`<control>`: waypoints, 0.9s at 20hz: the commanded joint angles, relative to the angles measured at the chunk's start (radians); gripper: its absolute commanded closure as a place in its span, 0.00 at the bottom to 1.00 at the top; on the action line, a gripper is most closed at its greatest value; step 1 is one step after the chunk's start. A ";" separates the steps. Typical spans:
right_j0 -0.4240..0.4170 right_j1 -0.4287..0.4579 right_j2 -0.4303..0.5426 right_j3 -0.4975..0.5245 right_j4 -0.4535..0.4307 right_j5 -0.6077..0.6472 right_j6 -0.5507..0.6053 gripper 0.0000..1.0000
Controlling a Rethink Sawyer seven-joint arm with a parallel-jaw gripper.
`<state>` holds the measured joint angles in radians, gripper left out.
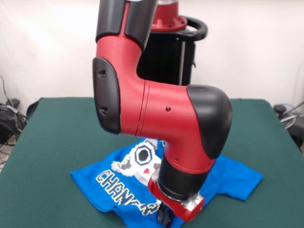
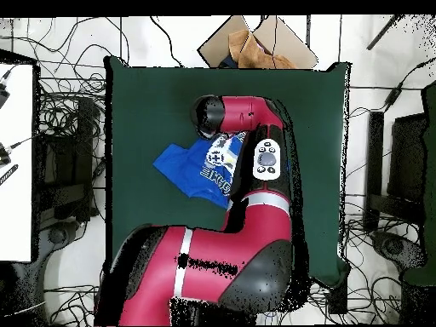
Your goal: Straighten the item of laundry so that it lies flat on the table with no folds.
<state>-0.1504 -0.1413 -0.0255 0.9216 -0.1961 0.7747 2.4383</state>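
Covering most of the view, the green table (image 1: 52, 142) lies under the big red arm (image 1: 161, 118). Under the gripper (image 1: 166, 217) lies the rumpled blue shirt (image 1: 118, 183). I cannot tell how the gripper is set.

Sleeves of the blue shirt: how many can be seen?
2: in the front view, one sleeve spreads left and one right of the arm; the arm hides the shirt's middle.
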 commanded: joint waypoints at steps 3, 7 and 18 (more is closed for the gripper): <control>-0.116 0.143 0.250 0.130 -0.214 -0.722 -0.123 1.00; -0.053 0.112 0.159 0.136 -0.253 -0.775 -0.023 1.00; -0.079 0.036 0.198 0.131 -0.055 -0.030 -0.149 1.00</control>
<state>-0.2392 -0.1222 0.0894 0.9222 -0.2993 0.2726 2.4383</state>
